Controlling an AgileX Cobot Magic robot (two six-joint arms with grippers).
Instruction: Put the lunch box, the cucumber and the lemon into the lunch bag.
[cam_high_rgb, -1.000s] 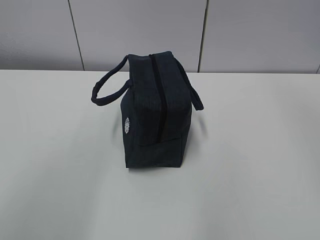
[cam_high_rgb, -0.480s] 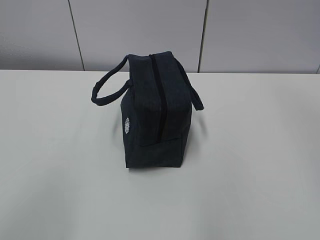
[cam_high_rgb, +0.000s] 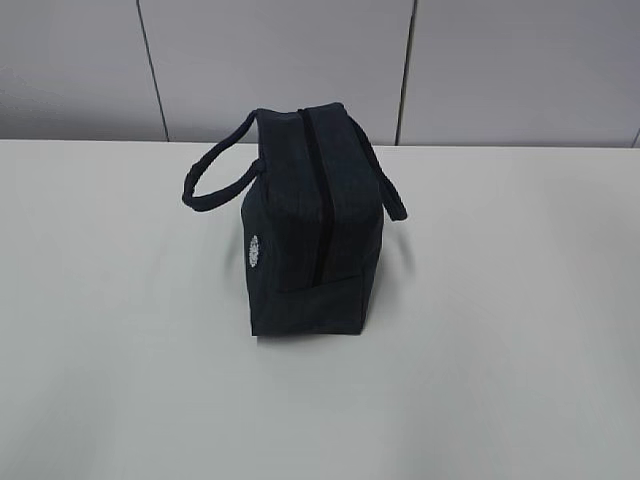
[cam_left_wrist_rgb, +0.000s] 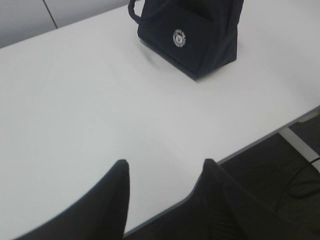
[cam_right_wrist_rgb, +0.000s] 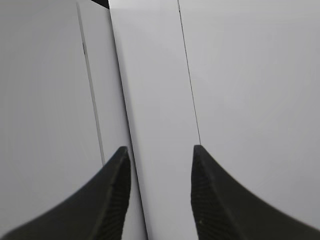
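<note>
The lunch bag (cam_high_rgb: 312, 225) stands upright mid-table (cam_high_rgb: 500, 350), its top zipper (cam_high_rgb: 318, 195) closed, 2 handles (cam_high_rgb: 205, 180) drooping sideways. My left gripper (cam_left_wrist_rgb: 165, 172) hangs above the table's near edge, jaws apart, holding nothing. My right gripper (cam_right_wrist_rgb: 161, 155) faces wall panels (cam_right_wrist_rgb: 240, 75), likewise parted and empty.

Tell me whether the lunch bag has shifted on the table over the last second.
No. The lunch bag sits in the same spot against the wall seam behind it.

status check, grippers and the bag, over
Left gripper open, empty, back at table edge. Right gripper open, empty. Lunch bag upright, zipped shut. Nothing in the way.
</note>
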